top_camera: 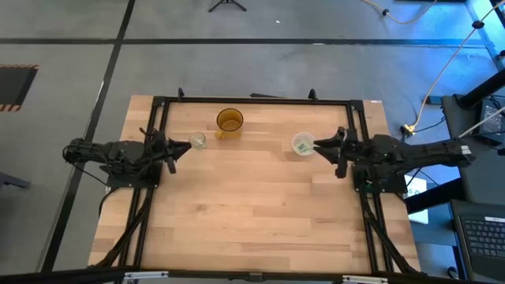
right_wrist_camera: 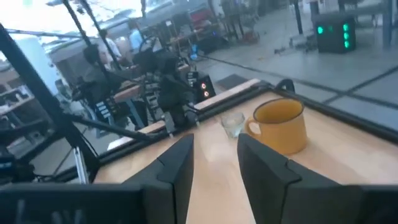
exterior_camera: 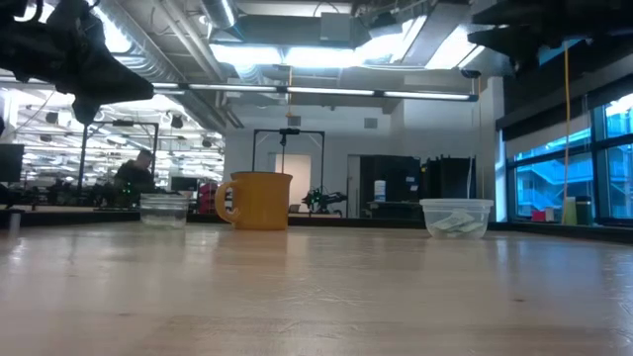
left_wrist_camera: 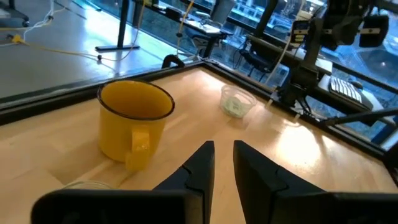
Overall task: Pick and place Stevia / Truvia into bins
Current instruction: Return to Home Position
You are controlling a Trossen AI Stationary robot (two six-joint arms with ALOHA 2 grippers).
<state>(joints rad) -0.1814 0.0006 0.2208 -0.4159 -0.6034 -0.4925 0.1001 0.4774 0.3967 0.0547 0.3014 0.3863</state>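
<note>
Overhead view of the counter (top_camera: 252, 213) with two arms. The left arm lies low along the left edge of the frame, its left claw (top_camera: 183, 145) pointing toward the centre. The right arm mirrors it from the right edge, with the right claw (top_camera: 321, 143) pointing inward.

In the left wrist view, the left fingers (left_wrist_camera: 202, 165) are a narrow gap apart and hold nothing. In the right wrist view, the right fingers (right_wrist_camera: 177, 165) are parted somewhat wider, also empty.

Two clear cups stand in the upper half of the frame. The smaller cup (top_camera: 197, 140) is just beyond the left claw's tips, and the wider cup (top_camera: 303, 144) is just beside the right claw's tips.

White-and-green Stevia packets (exterior_camera: 453, 223) lie inside the wider cup; their number cannot be counted. One amber mug (top_camera: 230, 121) stands between the cups, nearer the upper edge.
</note>
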